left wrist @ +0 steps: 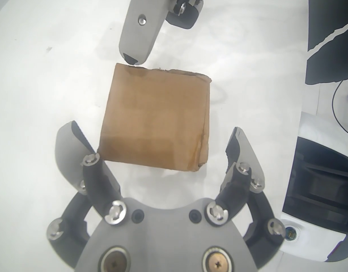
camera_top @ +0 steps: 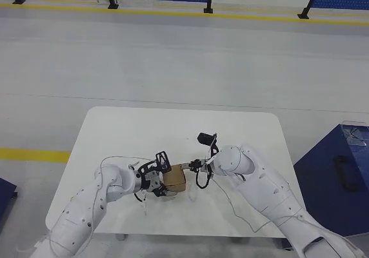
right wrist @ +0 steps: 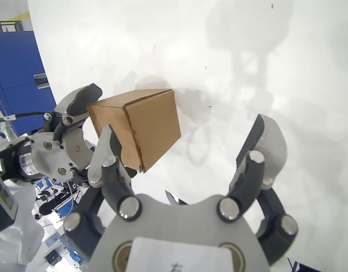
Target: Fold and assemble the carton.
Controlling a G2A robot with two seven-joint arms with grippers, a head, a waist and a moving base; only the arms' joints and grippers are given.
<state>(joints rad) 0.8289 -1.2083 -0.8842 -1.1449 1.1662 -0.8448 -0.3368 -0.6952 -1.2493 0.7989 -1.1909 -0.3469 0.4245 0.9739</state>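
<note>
- One brown carton (right wrist: 151, 120) sits closed on our white counter (camera_top: 236, 129), between both arms.
- Our left jaws stand apart around it, one finger (right wrist: 83, 100) against its side.
- Our right jaws stand apart, one fingertip (left wrist: 133, 52) touching its edge.

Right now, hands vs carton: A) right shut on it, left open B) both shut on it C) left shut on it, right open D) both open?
D: the left hand and the right hand both show fingers spread wide, neither pair closed on the carton on the table.
</note>
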